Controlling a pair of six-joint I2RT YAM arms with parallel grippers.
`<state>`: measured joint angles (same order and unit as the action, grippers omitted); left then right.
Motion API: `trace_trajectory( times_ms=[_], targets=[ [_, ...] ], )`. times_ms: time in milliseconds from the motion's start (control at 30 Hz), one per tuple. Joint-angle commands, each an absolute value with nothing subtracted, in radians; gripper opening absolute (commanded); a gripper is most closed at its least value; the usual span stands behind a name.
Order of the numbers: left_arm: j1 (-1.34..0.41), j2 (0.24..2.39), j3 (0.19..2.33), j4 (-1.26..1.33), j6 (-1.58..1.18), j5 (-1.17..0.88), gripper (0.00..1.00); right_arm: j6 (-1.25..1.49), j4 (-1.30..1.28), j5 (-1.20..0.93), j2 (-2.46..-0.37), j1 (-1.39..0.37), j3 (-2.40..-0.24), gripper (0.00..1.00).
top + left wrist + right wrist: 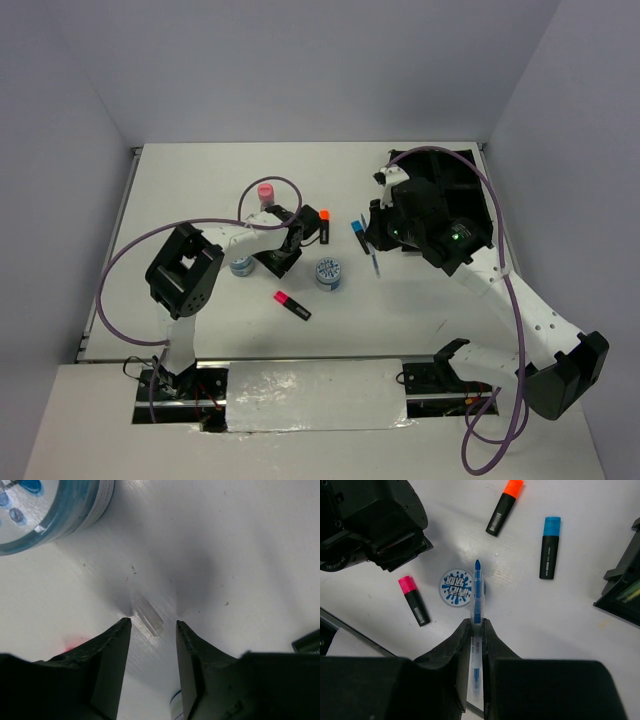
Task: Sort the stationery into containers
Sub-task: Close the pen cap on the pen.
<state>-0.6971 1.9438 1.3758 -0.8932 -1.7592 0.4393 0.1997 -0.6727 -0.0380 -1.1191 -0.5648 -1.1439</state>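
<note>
My right gripper (477,625) is shut on a thin pale pen with a blue core (478,597) and holds it above the table; it also shows in the top view (372,238) with the pen (375,263) hanging below. My left gripper (152,622) is open, low over the table, with a clear pale pen end (148,615) just beyond its fingertips. Orange (324,225), blue (358,232) and pink (292,305) capped highlighters lie on the table. Two patterned tubs (328,273) (241,266) and a pink bottle (266,192) stand near the left gripper (281,257).
The black organiser tray (468,190) sits at the far right, largely hidden by my right arm; its edge shows in the right wrist view (622,592). One tub (50,510) stands close to the left gripper's far left.
</note>
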Motion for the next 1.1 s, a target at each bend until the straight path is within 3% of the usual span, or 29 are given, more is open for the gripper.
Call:
trace_trajectory(
  times_ms=[0, 367, 733, 767, 800, 1067],
  targets=[
    [-0.695, 1.948, 1.365, -0.919, -1.784, 0.448, 0.52, 0.184, -0.624, -0.049, -1.115, -0.569, -1.135, 0.00],
    [-0.695, 1.953, 1.327, -0.899, -1.795, 0.449, 0.46, 0.181, -0.618, -0.051, -1.109, -0.577, -1.134, 0.00],
    [-0.703, 1.905, 1.236, -0.735, -1.700, 0.400, 0.10, 0.183, -0.578, -0.145, -1.074, -0.580, -1.086, 0.00],
    [-0.704, 1.864, 1.229, -0.694, -1.665, 0.394, 0.02, 0.189, -0.546, -0.173, -1.062, -0.578, -1.074, 0.00],
    [-0.706, 1.836, 1.212, -0.595, -1.629, 0.388, 0.00, 0.193, -0.519, -0.240, -1.045, -0.578, -1.056, 0.00],
    [-0.722, 1.454, 1.038, 0.128, -1.021, 0.152, 0.00, 0.446, -0.180, -0.273, -0.706, -0.653, -0.709, 0.00]
  ],
)
